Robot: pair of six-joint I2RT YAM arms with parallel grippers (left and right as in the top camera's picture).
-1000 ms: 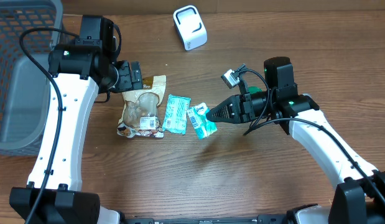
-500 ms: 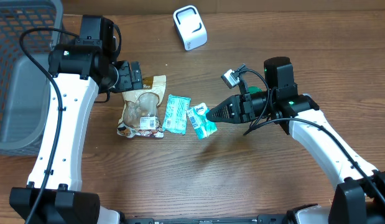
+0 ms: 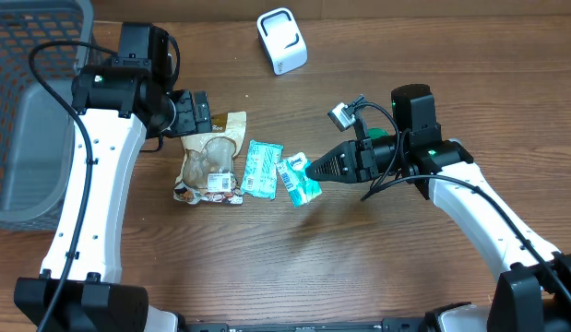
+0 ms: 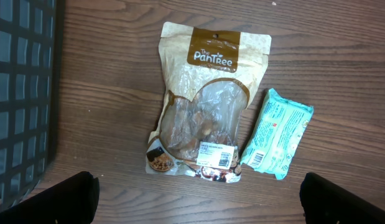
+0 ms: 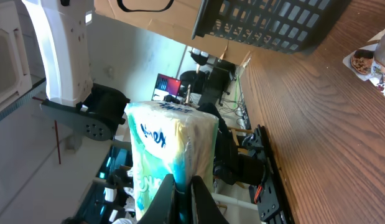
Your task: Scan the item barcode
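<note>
tissues [image 3: 298, 182] sit clenched in right tool [image 3: 308, 170]; left tool [image 3: 195, 112] hangs released, wide, over pouch [image 4: 204, 106] beside wipes [image 4: 277, 132] on the wooden surface [image 4: 117, 37].

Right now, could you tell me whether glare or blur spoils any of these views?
Left wrist: sharp, slight sheen on the clear window of the snack pouch. Right wrist: steeply tilted, the tissue pack close and a little soft. Overhead: even light, no strong glare.

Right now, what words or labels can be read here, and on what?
"The PanTree": on the tan paper pouch with clear window.
Too small: the white barcode sticker on it.
Too small: print on the teal plastic packet.
Blurred: blue lettering on the white-and-green soft pack.
</note>
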